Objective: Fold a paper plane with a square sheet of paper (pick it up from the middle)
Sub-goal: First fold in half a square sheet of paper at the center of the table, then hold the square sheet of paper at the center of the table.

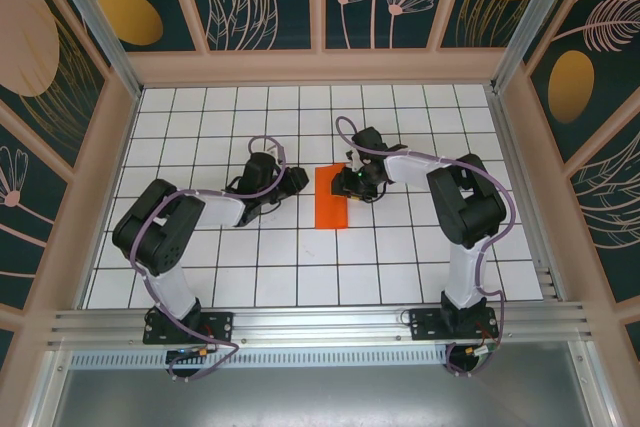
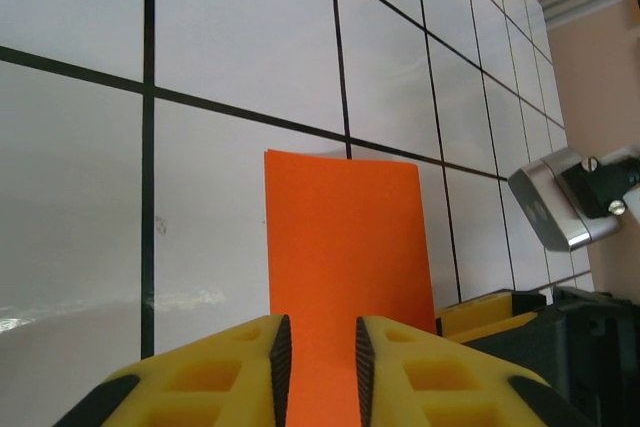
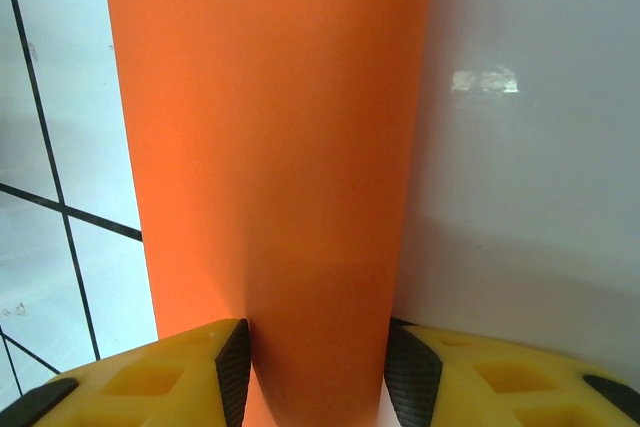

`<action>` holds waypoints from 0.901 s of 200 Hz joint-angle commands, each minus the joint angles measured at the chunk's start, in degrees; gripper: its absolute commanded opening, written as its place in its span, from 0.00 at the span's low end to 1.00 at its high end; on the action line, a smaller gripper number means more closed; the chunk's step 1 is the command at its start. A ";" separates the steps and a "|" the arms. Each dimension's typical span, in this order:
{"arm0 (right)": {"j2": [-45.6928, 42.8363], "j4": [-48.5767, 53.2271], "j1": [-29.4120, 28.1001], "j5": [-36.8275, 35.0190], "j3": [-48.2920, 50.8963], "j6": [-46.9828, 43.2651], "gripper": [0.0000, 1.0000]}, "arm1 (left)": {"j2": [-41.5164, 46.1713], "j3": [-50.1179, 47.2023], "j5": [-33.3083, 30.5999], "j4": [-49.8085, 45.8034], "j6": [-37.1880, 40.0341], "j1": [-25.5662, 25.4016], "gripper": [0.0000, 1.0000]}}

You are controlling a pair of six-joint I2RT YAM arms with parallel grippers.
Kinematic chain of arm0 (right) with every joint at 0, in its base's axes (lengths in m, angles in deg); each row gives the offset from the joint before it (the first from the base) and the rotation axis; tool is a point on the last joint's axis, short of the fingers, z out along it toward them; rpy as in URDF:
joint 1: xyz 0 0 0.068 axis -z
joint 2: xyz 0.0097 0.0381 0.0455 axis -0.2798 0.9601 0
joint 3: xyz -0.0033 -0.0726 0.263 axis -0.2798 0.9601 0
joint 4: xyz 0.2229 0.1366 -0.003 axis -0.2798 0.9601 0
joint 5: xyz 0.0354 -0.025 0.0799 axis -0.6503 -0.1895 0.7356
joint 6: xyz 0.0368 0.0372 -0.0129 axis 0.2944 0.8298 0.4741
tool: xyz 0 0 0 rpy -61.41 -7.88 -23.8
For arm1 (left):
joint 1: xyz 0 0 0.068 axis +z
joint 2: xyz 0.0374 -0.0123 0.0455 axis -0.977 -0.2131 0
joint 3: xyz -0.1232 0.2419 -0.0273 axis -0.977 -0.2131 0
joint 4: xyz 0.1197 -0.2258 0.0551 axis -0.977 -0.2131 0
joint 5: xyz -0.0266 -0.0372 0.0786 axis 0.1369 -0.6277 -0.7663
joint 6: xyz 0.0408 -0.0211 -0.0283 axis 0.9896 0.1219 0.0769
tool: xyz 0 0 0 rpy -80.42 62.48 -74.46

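The square sheet of paper [image 1: 332, 198] lies flat on the table [image 1: 250, 247] as a narrow orange rectangle, its long axis running away from the arm bases. The right gripper [image 1: 352, 179] sits over the sheet's right long edge, near its middle, fingers apart with orange between them. The left gripper [image 1: 296, 179] is just beside the sheet's left long edge, its fingers [image 2: 250, 347] nearly together, and I cannot tell whether they pinch paper. Bare tiles surround the sheet on every side, so the next fold likely has room.
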 commanded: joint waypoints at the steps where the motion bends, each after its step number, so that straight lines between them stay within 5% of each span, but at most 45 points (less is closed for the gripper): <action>1: 12.19 1.92 -0.91 -11.03 4.93 -2.21 0.49 | -1.61 1.77 3.61 2.54 -0.46 0.10 0.23; 180: 14.71 1.39 -1.61 -11.63 5.55 -1.77 0.49 | -9.75 6.40 14.04 3.68 -1.61 -0.42 0.02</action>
